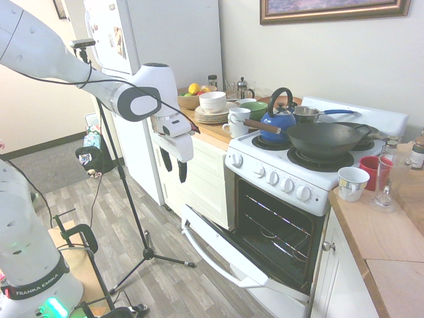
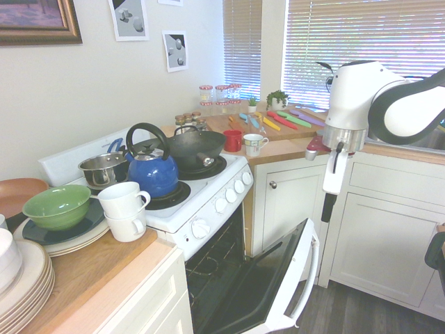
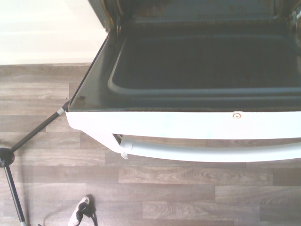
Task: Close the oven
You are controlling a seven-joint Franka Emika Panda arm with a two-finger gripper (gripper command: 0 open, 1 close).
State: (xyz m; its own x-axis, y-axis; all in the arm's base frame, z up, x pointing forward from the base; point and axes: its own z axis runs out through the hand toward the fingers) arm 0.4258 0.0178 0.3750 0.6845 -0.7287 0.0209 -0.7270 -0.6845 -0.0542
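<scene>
In the first exterior view, your arm (image 1: 96, 81) reached in from the left, its forearm sloping gently down to the wrist, and the gripper (image 1: 175, 173) pointed floorward with its two dark fingers parted and nothing between them. To the right and lower lay the bar handle (image 1: 213, 260), well below the fingertips, its long axis running parallel to the oven's front. Your only arm was on the handle's outer side. Beyond it the door (image 1: 232, 246) leaned outward, part-way down, from the oven (image 1: 263, 177), whose cavity stood exposed. You likely needed to lower the fingers outside that bar, then push it up and inward.
</scene>
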